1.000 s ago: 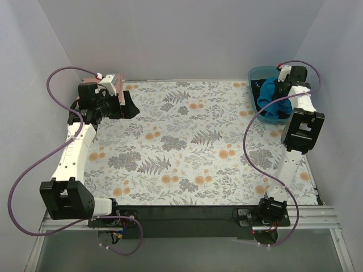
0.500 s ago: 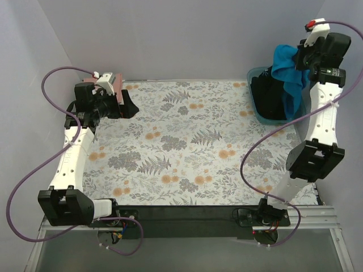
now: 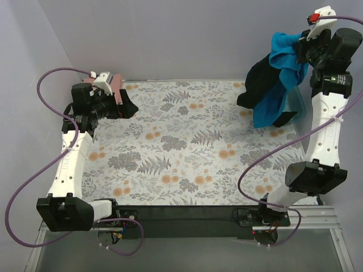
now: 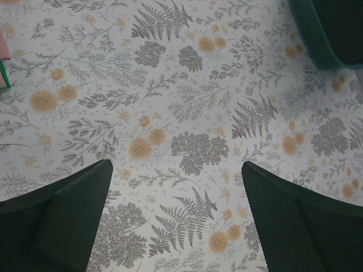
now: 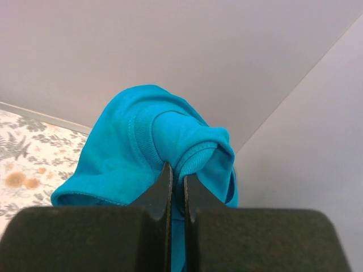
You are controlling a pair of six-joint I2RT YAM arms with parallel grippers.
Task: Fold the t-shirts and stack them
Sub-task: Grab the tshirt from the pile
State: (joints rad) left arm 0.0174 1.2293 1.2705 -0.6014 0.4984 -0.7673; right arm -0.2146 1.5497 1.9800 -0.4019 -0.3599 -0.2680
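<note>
right claw raised, pinching teal t-shirt

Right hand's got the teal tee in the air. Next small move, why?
Probably swing left and lower over the floral covering. The right hand is shut on the teal tee, high up, with a black tee hanging along; laying both down lets them be separated.

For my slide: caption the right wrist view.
Right gripper shut on a bunched teal t-shirt against a grey wall.
</note>
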